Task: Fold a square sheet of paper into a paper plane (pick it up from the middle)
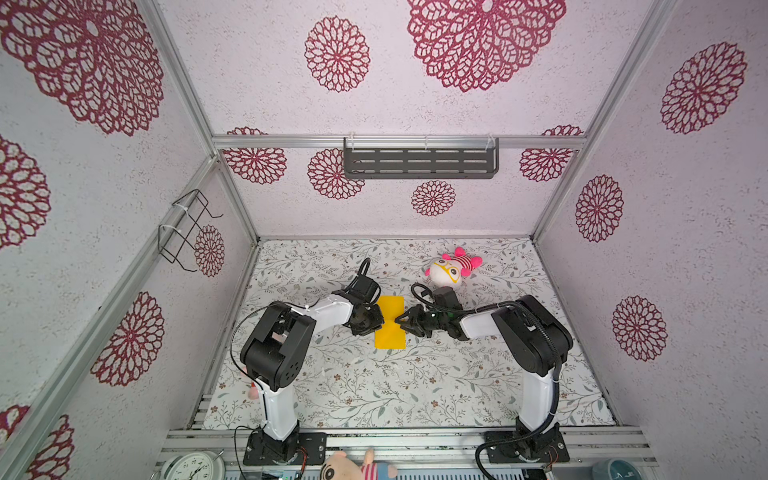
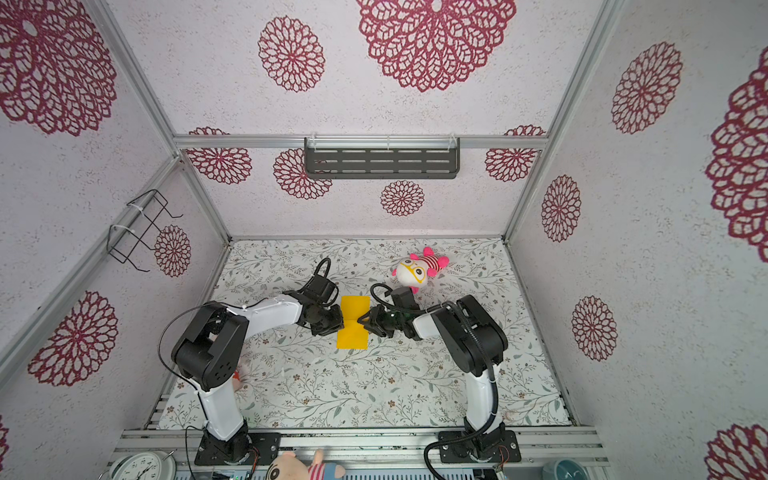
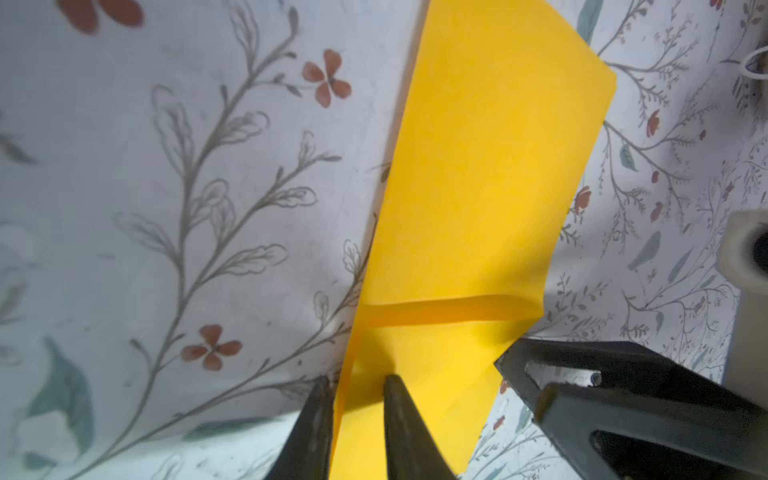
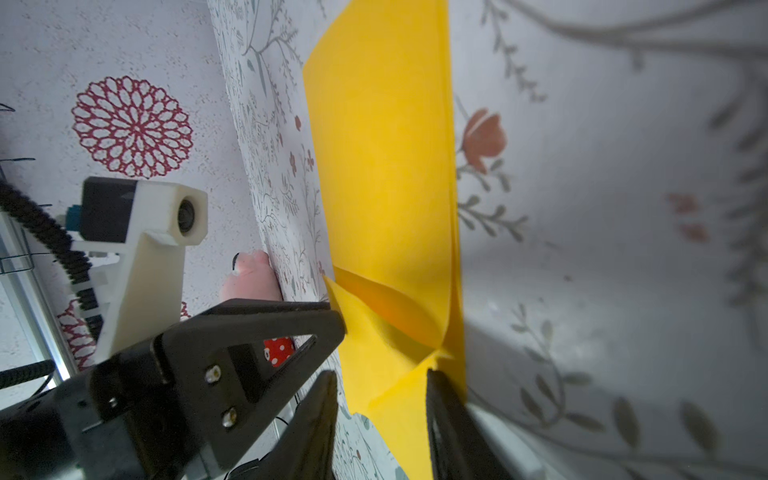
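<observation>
Both top views show the square sheet of paper (image 1: 390, 337) (image 2: 352, 337) near the middle of the floral desk (image 1: 374, 395). Its far and near edges are straight, while its two side edges are covered at mid-length by the gripper tips. Wide bare desk runs from the near edge to the front rail and out to the right side wall, while a pink-and-red toy lies at the left, under the left arm. The pink-and-white plush toy (image 1: 452, 268) lies well beyond the far edge, behind the right arm.

The left gripper (image 1: 377, 322) (image 2: 341, 322) meets the sheet's middle from one side and the right gripper (image 1: 401, 323) (image 2: 361, 323) from the other, their tips close together.

In the left wrist view the paper's edge rises between the left fingers (image 3: 401, 415), which stand narrow; I cannot tell whether they press it. In the right wrist view the right fingers (image 4: 444, 415) stand apart with a raised, creased ridge of the sheet between them, one touching the paper.
</observation>
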